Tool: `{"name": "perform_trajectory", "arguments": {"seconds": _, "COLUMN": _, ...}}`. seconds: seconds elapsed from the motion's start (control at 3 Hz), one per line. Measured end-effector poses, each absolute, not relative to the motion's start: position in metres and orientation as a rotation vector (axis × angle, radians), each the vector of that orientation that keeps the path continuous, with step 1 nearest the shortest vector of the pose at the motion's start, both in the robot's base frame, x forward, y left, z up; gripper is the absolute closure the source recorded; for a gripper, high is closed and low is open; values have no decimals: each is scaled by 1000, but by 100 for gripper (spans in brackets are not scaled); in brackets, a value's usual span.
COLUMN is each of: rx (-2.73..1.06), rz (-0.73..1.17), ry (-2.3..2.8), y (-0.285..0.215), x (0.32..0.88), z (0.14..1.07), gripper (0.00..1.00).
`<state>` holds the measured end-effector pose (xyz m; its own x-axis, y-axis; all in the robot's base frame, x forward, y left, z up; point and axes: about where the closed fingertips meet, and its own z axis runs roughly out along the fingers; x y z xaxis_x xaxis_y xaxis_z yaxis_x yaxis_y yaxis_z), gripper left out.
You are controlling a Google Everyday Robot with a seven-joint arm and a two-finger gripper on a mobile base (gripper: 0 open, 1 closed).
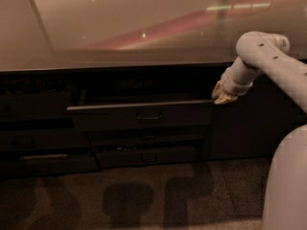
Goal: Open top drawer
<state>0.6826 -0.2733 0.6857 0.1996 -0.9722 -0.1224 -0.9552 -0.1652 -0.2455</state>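
The top drawer (110,119) is a wide dark front under the countertop, with a small loop handle (149,115) at its centre. It stands pulled out from the cabinet, and its pale upper rim shows as a long strip. My gripper (222,96) sits at the right end of that rim, just past the drawer's right corner and well right of the handle. The white arm (268,61) comes down to it from the upper right.
Shallower dark drawer fronts (144,156) lie below and to the left (43,159), some slightly ajar. A plain dark cabinet door (240,128) is on the right. The glossy countertop (120,47) overhangs all of them. My white base (285,186) fills the lower right, and the speckled floor (134,200) lies in front.
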Motion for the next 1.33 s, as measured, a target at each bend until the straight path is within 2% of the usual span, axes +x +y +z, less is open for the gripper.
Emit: {"name": "perform_trajectory", "arguments": {"seconds": 1.33, "rx": -2220, "rz": -69, "ry": 1807, "y": -271, "x": 666, "z": 686, "gripper": 100}}
